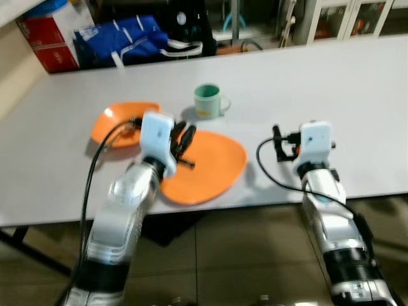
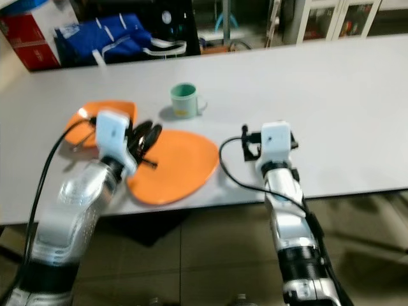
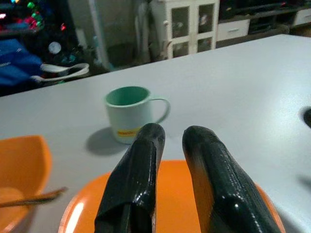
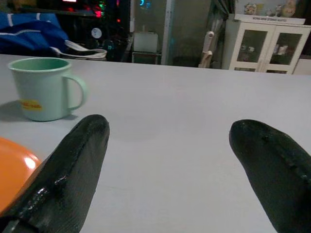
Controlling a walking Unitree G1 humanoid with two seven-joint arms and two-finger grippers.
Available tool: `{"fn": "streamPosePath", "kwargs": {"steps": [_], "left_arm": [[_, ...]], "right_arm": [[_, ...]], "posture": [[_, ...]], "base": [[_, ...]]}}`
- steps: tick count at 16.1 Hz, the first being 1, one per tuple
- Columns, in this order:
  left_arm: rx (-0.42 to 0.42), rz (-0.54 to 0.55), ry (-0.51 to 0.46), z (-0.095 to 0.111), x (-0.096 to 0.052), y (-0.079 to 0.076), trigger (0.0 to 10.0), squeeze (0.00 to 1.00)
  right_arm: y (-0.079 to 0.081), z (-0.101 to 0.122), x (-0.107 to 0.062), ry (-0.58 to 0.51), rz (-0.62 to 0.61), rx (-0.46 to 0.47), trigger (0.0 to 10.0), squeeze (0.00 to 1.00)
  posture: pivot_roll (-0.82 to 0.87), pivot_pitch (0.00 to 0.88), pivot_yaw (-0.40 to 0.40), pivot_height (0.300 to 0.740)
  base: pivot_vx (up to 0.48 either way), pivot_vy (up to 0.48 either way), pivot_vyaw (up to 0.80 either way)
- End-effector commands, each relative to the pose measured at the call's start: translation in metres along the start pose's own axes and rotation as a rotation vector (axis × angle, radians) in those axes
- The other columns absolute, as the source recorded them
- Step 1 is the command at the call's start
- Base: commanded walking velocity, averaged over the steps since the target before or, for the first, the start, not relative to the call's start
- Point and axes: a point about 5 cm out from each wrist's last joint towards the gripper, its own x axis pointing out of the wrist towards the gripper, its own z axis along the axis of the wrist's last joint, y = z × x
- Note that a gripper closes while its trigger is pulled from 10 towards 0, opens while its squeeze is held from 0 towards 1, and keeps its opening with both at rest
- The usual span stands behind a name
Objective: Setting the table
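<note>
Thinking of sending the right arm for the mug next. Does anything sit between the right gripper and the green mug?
Nothing visible does. The right gripper hovers open over bare table, and the green mug stands farther in and to its left, with only tabletop between them. The orange plate lies nearer the table's edge, under the left gripper, off that line.

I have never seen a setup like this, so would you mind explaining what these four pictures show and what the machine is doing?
This is a humanoid robot with two silver arms, each ending in two black fingers. The two wide pictures come from cameras in its head, looking down at a white table. The other two come from cameras on its wrists, looking along the fingers. On the table lie an orange plate, an orange bowl and a green mug. The left gripper hovers over the plate, fingers slightly apart, holding nothing. The right gripper is open over bare table.
</note>
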Motion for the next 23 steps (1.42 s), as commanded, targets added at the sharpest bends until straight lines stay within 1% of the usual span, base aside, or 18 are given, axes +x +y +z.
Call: {"fn": "streamPosePath", "kwargs": {"steps": [1,3,4,5,6,7,8,10,11,12,13,15,16,19,21,23], "left_arm": [[-0.016,0.037,0.051,-0.007,0.000,0.012,10.0,0.00],[-0.042,0.070,0.120,-0.014,0.019,0.027,10.0,0.00],[-0.039,0.074,0.134,-0.015,0.022,0.031,10.0,0.00],[-0.058,0.085,0.198,-0.023,0.030,0.038,10.0,0.00],[-0.073,0.085,0.214,-0.025,0.032,0.039,10.0,0.00],[-0.124,0.089,0.246,-0.027,0.035,0.039,10.0,0.00],[-0.145,0.086,0.258,-0.028,0.036,0.039,10.0,0.00],[-0.275,0.069,0.322,-0.035,0.040,0.032,10.0,0.00],[-0.298,0.054,0.328,-0.035,0.041,0.027,10.0,0.00],[-0.304,0.055,0.330,-0.035,0.041,0.027,10.0,0.00],[-0.346,0.050,0.340,-0.033,0.041,0.024,10.0,0.00],[-0.396,0.031,0.371,-0.034,0.042,0.017,10.0,0.00],[-0.406,0.030,0.392,-0.037,0.042,0.015,10.0,0.00],[-0.437,0.039,0.428,-0.043,0.043,0.015,10.0,0.00],[-0.458,0.066,0.473,-0.051,0.042,0.017,10.0,0.00],[-0.516,0.064,0.516,-0.057,0.043,0.014,10.0,0.00]], "right_arm": [[0.003,0.005,0.002,-0.015,0.013,-0.002,10.0,0.00],[0.004,0.006,0.002,-0.018,0.016,0.002,10.0,0.00],[0.004,0.006,0.001,-0.018,0.016,0.002,10.0,0.00],[0.004,0.006,0.000,-0.017,0.014,0.002,10.0,0.00],[0.004,0.006,-0.001,-0.017,0.014,0.002,10.0,0.00],[0.004,0.005,-0.002,-0.013,0.014,-0.001,10.0,0.00],[0.004,0.004,-0.003,-0.011,0.014,-0.001,10.0,0.00],[0.004,0.003,-0.005,-0.006,0.011,-0.001,10.0,0.00],[0.005,0.002,-0.007,-0.004,0.012,-0.001,10.0,0.00],[0.005,0.002,-0.007,-0.003,0.012,-0.002,10.0,0.00],[0.006,0.001,-0.007,0.001,0.013,-0.002,10.0,0.00],[0.007,0.001,-0.008,0.004,0.016,-0.001,10.0,0.00],[0.008,0.001,-0.008,0.005,0.017,0.001,10.0,0.00],[0.010,0.001,-0.009,0.006,0.019,0.004,10.0,0.00],[0.009,0.001,-0.010,0.005,0.017,0.003,10.0,0.00],[0.008,0.000,-0.012,0.011,0.012,0.002,10.0,0.00]], "posture": [[-0.21,0.035,0.126,0.740],[-0.22,0.040,0.132,0.740],[-0.22,0.040,0.132,0.740],[-0.23,0.045,0.136,0.740],[-0.23,0.048,0.138,0.740],[-0.23,0.048,0.140,0.740],[-0.24,0.049,0.144,0.740],[-0.24,0.049,0.148,0.740],[-0.24,0.049,0.150,0.740],[-0.24,0.049,0.150,0.740],[-0.24,0.048,0.151,0.740],[-0.24,0.047,0.153,0.740],[-0.23,0.045,0.156,0.740],[-0.24,0.047,0.160,0.740],[-0.25,0.049,0.160,0.740],[-0.25,0.056,0.160,0.740]], "base": [[0.000,0.000,0.00],[0.000,0.000,0.00],[0.000,0.000,0.00],[0.000,0.000,0.00],[0.000,0.000,0.00],[0.000,0.000,0.00],[0.000,0.000,0.00],[0.000,0.000,0.00],[0.000,0.000,0.00],[0.000,0.000,0.00],[0.000,0.000,0.00],[0.000,0.000,0.00],[0.000,0.000,0.00],[0.000,0.000,0.00],[0.000,0.000,0.00],[0.000,0.000,0.00]]}}
